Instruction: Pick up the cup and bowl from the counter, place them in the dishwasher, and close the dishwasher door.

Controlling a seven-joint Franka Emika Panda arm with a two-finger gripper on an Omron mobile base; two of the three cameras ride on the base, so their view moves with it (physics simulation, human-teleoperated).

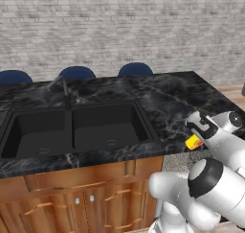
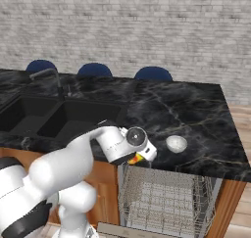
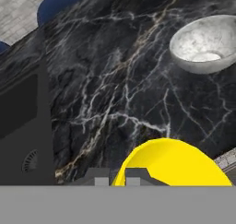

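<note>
**Cup in the gripper, bowl waiting on the counter**

Cup, bright yellow, sits right at our gripper in the hand view, its rim pressed up against the two dark fingertips. From the base cameras we see the same yellow shape tucked under the hand, at the front edge of the counter and above the dishwasher, whose grey wire rack is pulled out below.

We judge the task to be in its early part. The cup looks lifted off the worktop and is on its way to the rack, but it is not in yet. The bowl, pale grey and speckled, stands untouched on the black marble just beside the hand, near the counter's front edge. It has yet to be picked up and racked, and the dishwasher door stands open, so closing it comes last.

Our fingers are drawn nearly together, pinching what we take to be the cup's thin wall. The contact itself is partly hidden at the bottom of the hand view.
</note>
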